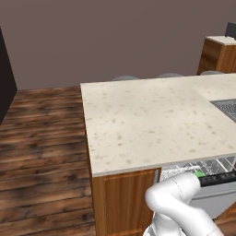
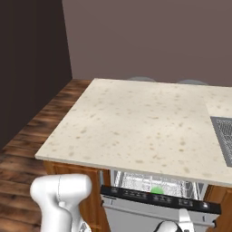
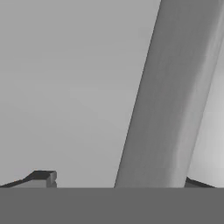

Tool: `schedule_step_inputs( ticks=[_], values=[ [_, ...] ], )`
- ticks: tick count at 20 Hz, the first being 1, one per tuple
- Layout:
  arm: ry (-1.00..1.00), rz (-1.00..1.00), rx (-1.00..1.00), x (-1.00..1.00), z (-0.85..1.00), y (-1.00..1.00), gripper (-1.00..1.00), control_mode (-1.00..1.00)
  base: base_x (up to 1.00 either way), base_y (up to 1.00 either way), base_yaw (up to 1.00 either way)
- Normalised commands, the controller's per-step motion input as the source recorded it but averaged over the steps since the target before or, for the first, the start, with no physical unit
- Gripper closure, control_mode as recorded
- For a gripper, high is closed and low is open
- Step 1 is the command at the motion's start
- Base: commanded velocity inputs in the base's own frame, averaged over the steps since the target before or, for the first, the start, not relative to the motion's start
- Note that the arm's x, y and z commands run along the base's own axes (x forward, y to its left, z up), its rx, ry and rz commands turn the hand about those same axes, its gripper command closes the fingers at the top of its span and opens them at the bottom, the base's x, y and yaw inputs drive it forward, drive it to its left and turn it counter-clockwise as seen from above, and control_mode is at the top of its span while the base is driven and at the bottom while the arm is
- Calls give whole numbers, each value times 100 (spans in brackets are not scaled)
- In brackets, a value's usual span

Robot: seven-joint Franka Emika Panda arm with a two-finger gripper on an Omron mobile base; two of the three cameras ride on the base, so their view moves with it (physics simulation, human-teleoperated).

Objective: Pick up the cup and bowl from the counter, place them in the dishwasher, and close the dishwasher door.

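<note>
The beige speckled counter has nothing standing on its top. Under its front edge the dishwasher is ajar, showing white wire racks. The green cup sits in the rack just behind the door's dark control strip. The bowl is out of view. In the hand view the pale grey dishwasher door is very close, and its bar handle runs slantwise across it. My gripper is open, with the handle's lower end between its fingertips, nearer the right one.
A dark grey grated inset lies in the counter's right side. A separate wooden cabinet stands at the back right. Grey stool tops show behind the counter. Wooden floor stretches to the left.
</note>
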Motion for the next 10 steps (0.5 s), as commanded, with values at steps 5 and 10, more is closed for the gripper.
schedule_step_inputs(
  ticks=[5,10],
  values=[
    [-15,0,-6,63,-56,-49,-100,-100,0,0,0],
    [-17,0,-8,41,-62,-58,-100,-100,0,0,0]
  ],
)
